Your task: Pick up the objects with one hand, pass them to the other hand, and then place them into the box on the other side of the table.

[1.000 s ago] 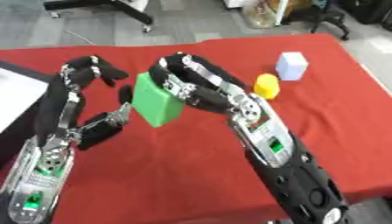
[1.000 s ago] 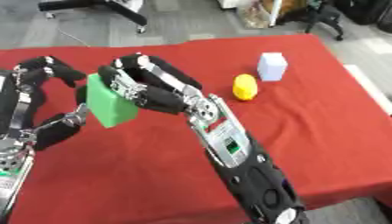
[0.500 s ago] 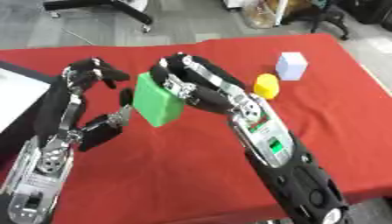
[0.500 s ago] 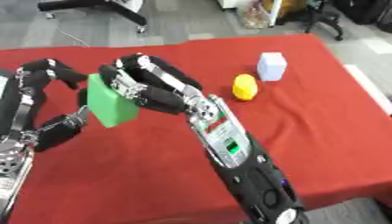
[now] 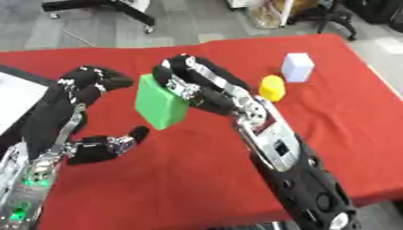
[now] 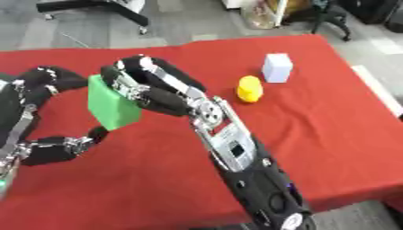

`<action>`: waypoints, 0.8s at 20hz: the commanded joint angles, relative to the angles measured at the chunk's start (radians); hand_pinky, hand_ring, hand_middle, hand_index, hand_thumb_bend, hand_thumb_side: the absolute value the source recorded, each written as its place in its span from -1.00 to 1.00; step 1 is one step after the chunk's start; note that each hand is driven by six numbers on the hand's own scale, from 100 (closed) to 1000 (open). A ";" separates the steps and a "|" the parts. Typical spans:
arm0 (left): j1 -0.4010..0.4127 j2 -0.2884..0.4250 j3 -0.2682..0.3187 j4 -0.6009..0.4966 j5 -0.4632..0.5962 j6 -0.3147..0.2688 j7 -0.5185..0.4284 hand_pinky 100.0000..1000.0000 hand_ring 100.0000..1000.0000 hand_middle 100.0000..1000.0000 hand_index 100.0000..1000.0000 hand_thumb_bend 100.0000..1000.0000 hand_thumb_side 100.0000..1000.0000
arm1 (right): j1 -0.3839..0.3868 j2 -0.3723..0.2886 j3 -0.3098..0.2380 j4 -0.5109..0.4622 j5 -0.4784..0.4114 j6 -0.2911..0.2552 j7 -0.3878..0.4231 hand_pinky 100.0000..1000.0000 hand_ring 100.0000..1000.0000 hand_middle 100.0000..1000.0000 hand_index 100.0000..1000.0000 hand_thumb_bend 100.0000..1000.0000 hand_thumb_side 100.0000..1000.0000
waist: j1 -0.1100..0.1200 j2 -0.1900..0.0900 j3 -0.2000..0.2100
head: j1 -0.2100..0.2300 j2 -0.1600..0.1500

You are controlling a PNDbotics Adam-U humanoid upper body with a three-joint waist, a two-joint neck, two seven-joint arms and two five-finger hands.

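My right hand (image 5: pixel 197 87) grips the green rectangular block (image 5: pixel 160 102) above the red-covered bench (image 5: pixel 338 112); my left hand (image 5: pixel 94 112) cups open beside it. Releasing before my left fingers close could drop it.

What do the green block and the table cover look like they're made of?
Green block: probably foam or matte plastic; flat uniform faces, no shine. It sits in the right hand, with the left hand open beside it. Table cover: red cloth, apparently; dull and slightly rumpled.
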 commanded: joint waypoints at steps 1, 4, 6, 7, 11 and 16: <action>-0.022 0.023 -0.001 -0.029 -0.039 -0.008 0.035 0.50 0.26 0.40 0.69 0.89 -0.55 | -0.015 0.006 0.002 -0.007 -0.008 0.001 0.006 0.46 -0.96 -0.92 -0.70 -1.00 0.50 | 0.004 -0.013 0.002 | -0.008 -0.003; -0.031 0.015 -0.003 -0.029 -0.047 -0.001 0.071 0.52 0.30 0.44 0.72 0.98 -0.59 | -0.015 0.006 0.004 -0.007 -0.010 0.003 0.009 0.47 -0.96 -0.92 -0.70 -1.00 0.50 | 0.002 -0.013 0.004 | -0.012 -0.003; -0.042 0.009 -0.005 -0.029 -0.050 0.003 0.096 0.53 0.33 0.45 0.73 1.00 -0.63 | -0.015 0.006 0.006 -0.006 -0.012 0.004 0.011 0.47 -0.96 -0.92 -0.70 -1.00 0.50 | 0.001 -0.014 0.005 | -0.014 -0.003; -0.048 0.006 -0.007 -0.029 -0.052 0.005 0.107 0.53 0.34 0.46 0.74 1.00 -0.65 | -0.015 0.006 0.008 -0.005 -0.013 0.005 0.013 0.47 -0.96 -0.92 -0.70 -1.00 0.50 | 0.001 -0.014 0.005 | -0.016 -0.003; -0.068 -0.011 -0.008 -0.024 -0.059 0.013 0.130 0.53 0.34 0.46 0.74 0.98 -0.67 | -0.014 0.006 0.011 -0.002 -0.015 0.006 0.020 0.47 -0.96 -0.92 -0.70 -1.00 0.50 | -0.001 -0.015 0.006 | -0.020 -0.003; -0.084 -0.033 -0.007 -0.013 -0.054 0.031 0.134 0.52 0.32 0.44 0.73 0.92 -0.68 | -0.015 0.006 0.013 -0.002 -0.017 0.006 0.026 0.47 -0.96 -0.92 -0.69 -1.00 0.50 | -0.001 -0.015 0.007 | -0.022 -0.003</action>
